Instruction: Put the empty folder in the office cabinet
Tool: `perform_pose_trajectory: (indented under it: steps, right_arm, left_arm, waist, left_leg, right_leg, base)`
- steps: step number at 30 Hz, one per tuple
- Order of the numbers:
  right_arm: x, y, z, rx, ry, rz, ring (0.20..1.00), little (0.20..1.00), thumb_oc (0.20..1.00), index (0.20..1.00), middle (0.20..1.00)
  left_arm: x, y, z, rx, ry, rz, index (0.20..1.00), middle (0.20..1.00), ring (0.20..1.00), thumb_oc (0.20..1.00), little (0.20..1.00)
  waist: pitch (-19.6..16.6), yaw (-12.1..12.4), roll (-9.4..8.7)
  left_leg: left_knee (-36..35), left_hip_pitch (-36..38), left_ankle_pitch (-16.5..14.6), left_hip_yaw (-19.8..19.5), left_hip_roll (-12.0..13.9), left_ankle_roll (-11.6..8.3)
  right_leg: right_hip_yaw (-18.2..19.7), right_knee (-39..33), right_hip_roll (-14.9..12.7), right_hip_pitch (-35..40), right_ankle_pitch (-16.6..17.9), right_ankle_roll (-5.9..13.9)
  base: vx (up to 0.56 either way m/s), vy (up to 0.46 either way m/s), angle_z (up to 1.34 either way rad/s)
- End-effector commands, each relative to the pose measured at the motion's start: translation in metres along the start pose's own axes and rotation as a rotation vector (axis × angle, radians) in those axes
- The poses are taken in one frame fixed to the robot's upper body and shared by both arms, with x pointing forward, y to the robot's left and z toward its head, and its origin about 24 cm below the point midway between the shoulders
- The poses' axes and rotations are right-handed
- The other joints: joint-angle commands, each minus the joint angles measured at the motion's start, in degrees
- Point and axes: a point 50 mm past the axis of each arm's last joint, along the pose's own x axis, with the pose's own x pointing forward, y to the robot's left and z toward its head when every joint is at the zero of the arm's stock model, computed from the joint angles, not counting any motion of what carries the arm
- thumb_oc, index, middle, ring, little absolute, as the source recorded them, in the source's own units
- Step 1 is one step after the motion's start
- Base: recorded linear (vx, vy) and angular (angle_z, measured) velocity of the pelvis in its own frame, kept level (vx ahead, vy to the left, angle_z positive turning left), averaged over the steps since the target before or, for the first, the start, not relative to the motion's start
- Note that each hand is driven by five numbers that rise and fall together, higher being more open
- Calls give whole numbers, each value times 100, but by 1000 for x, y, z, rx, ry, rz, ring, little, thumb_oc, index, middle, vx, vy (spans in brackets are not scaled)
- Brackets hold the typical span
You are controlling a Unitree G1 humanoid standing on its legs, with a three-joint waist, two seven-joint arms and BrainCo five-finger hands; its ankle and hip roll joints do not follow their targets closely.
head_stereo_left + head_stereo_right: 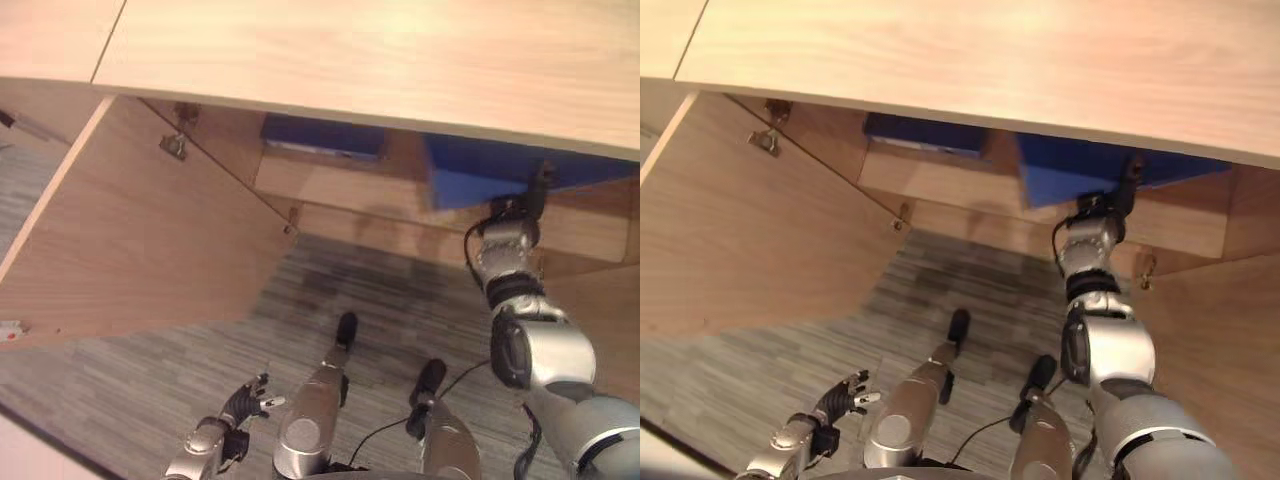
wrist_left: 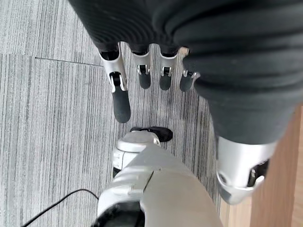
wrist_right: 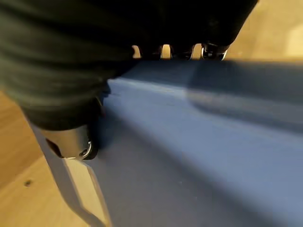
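The right hand (image 1: 1110, 215) reaches into the open cabinet (image 1: 330, 60) and grips a blue folder (image 1: 480, 170) — fingers over its top edge, thumb against the near face in the right wrist view. The folder stands on the shelf (image 1: 350, 190) toward its right end, under the cabinet's top panel. A second blue folder (image 1: 322, 136) sits toward the shelf's left end. The left hand (image 1: 245, 403) hangs low over the grey carpet (image 1: 150, 370), fingers relaxed and straight — holding nothing. The cabinet door (image 1: 130, 230) stands open at the left.

The open cabinet door (image 1: 130, 220) leaves shelf space free between two blue folders (image 1: 325, 135).
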Motion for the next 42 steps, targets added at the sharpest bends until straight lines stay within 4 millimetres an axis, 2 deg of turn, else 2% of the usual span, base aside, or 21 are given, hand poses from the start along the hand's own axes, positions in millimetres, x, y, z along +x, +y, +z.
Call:
perform_pose_trajectory:
  steps: [1, 2, 5, 6, 9, 10, 14, 15, 20, 21, 25, 29, 30, 35, 36, 42]
  right_arm:
    - [5, 32, 41, 61, -168, 95, 200, 200, 200, 200, 200]
    - [5, 52, 56, 101, -208, 118, 200, 200, 200, 200, 200]
    - [6, 67, 68, 146, -232, 124, 200, 200, 200, 200, 200]
    - [5, 78, 77, 163, -249, 130, 200, 200, 200, 200, 200]
    - [3, 92, 84, 165, -261, 154, 200, 200, 200, 200, 200]
    - [1, 106, 90, 166, -271, 180, 200, 200, 200, 200, 200]
    - [-1, 120, 97, 165, -271, 198, 200, 200, 200, 200, 200]
    - [-2, 128, 101, 144, -276, 210, 200, 200, 200, 200, 200]
    - [-5, 142, 112, 136, -294, 223, 200, 200, 200, 200, 200]
    - [-7, 146, 114, 133, -295, 228, 200, 200, 200, 200, 200]
    - [-8, 150, 111, 122, -290, 230, 200, 200, 200, 200, 200]
    - [-5, 140, 102, 102, -276, 182, 200, 200, 200, 200, 200]
    - [-4, 132, 92, 94, -262, 144, 200, 200, 200, 200, 200]
    - [-5, 123, 69, 97, -217, 120, 200, 200, 200, 200, 200]
    - [-4, 115, 61, 85, -193, 96, 200, 200, 200, 200, 200]
    - [4, 93, 55, 94, -159, 12, 200, 200, 200, 200, 200]
  left_arm:
    - [-1, 13, 7, 28, -19, 25, 1000, 1000, 1000, 1000, 1000]
    - [-1, 13, 7, 36, -21, 26, 1000, 1000, 1000, 1000, 1000]
    - [-1, 14, 9, 46, -25, 24, 1000, 1000, 1000, 1000, 1000]
    - [-1, 14, 10, 64, -23, 19, 1000, 1000, 1000, 1000, 1000]
    - [0, 14, 11, 91, -23, 12, 1000, 1000, 1000, 1000, 1000]
    - [0, 14, 12, 111, -24, 6, 1000, 1000, 1000, 1000, 1000]
    - [0, 15, 17, 133, -33, 1, 1000, 1000, 1000, 1000, 1000]
    - [0, 17, 18, 152, -35, 1, 1000, 1000, 1000, 1000, 1000]
    - [-1, 21, 23, 159, -50, 21, 1000, 1000, 1000, 1000, 1000]
    - [-1, 23, 24, 155, -54, 33, 1000, 1000, 1000, 1000, 1000]
    - [1, 22, 28, 148, -68, 42, 1000, 1000, 1000, 1000, 1000]
    - [3, 20, 34, 147, -89, 50, 1000, 1000, 1000, 1000, 1000]
    - [5, 16, 38, 154, -104, 46, 1000, 1000, 1000, 1000, 1000]
    - [8, 8, 42, 140, -130, 38, 1000, 1000, 1000, 1000, 1000]
    - [8, 6, 41, 138, -125, 35, 1000, 1000, 1000, 1000, 1000]
    - [8, 10, 42, 125, -130, 54, 1000, 1000, 1000, 1000, 1000]
  waist:
    - [-273, 71, -165]
    - [-242, 89, -124]
    - [-234, 115, -88]
    - [-231, 121, -67]
    - [-247, 130, -53]
    - [-243, 131, -43]
    - [-242, 145, -33]
    - [-280, 149, -52]
    - [-265, 155, -46]
    - [-252, 154, -48]
    - [-204, 140, -35]
    - [-165, 88, -6]
    - [-106, 32, 44]
    - [-121, -42, 46]
    - [-93, -58, 45]
    - [-98, -90, 34]
  left_leg:
    - [752, -181, -901, 260, 138, -115]
    - [807, -299, -916, 268, 119, -127]
    - [926, -473, -957, 266, 95, -136]
    - [1020, -579, -991, 271, 74, -148]
    - [1155, -751, -1049, 275, 55, -157]
    - [1318, -923, -1109, 274, 55, -163]
    - [1716, -1293, -1244, 257, 64, -155]
    - [2003, -1439, -1522, 205, 69, -159]
    - [2774, -1969, -1834, 132, 63, -115]
    - [3078, -2176, -1970, 88, 50, -79]
    - [3505, -2526, -2177, 48, 8, -20]
    - [3819, -2915, -2293, 20, -84, 35]
    - [3865, -3053, -2316, 27, -107, 64]
    - [4002, -3391, -2332, 60, -144, 94]
    - [4007, -3464, -2334, 72, -150, 100]
    - [4026, -3630, -2311, 92, -176, 101]
  right_leg:
    - [541, 258, -251, -138, -426, 377]
    - [539, 337, -247, -269, -459, 374]
    - [528, 491, -254, -460, -513, 370]
    - [533, 615, -255, -594, -552, 366]
    - [545, 797, -262, -803, -607, 358]
    - [562, 992, -280, -1000, -658, 360]
    - [610, 1415, -306, -1367, -806, 347]
    - [686, 1752, -321, -1541, -1089, 364]
    - [771, 2508, -398, -2076, -1384, 313]
    - [786, 2842, -409, -2313, -1540, 275]
    - [842, 3257, -453, -2661, -1719, 243]
    - [923, 3601, -507, -3084, -1827, 214]
    - [980, 3687, -490, -3251, -1839, 202]
    - [1049, 3853, -509, -3625, -1843, 183]
    - [1062, 3872, -480, -3692, -1874, 164]
    - [1086, 3920, -497, -3888, -1826, 172]
  base:
    - [21, -19, 19]
    - [17, -24, 14]
    - [7, -18, 12]
    - [4, -18, 11]
    - [6, -16, 17]
    - [11, -16, 8]
    - [35, -21, 2]
    - [134, -65, 7]
    - [49, -46, 8]
    - [36, -45, 7]
    - [19, -27, 5]
    - [11, -2, 4]
    - [12, 24, 4]
    - [-1, 29, -3]
    - [-6, 32, -1]
    - [-7, 0, 0]
